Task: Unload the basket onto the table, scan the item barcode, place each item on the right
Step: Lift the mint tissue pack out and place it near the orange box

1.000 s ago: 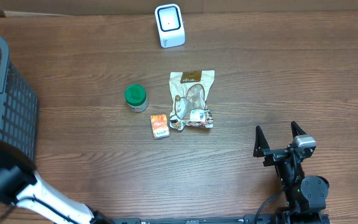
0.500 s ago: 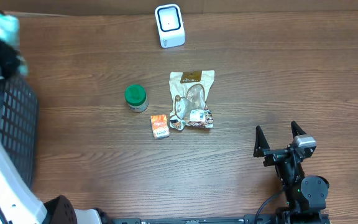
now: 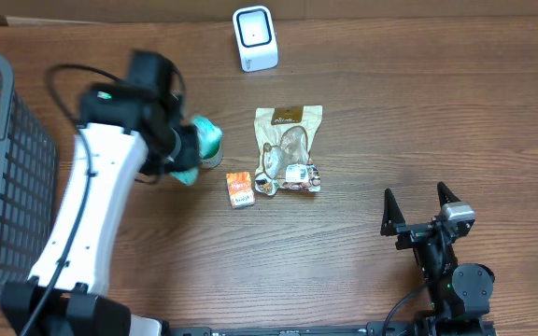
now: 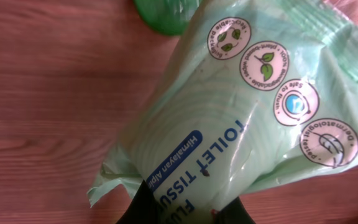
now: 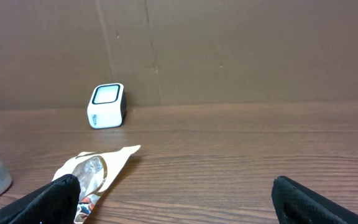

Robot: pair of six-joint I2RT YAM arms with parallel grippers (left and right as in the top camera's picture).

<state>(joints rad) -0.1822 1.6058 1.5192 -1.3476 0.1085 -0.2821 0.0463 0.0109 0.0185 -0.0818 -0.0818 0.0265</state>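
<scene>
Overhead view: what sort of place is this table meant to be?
Probably a mock shop checkout on a wooden table: a small white scanner at the back, a mesh shopping basket on the left, and packaged goods: a snack pouch, a little orange box and a toilet tissue pack.

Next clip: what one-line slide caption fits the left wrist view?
Left claw shut on a pale green toilet tissue pack over the wooden table, a green jar lid at the top edge.

Left end effector (image 3: 185,152) clenched, right (image 3: 415,193) agape
</scene>
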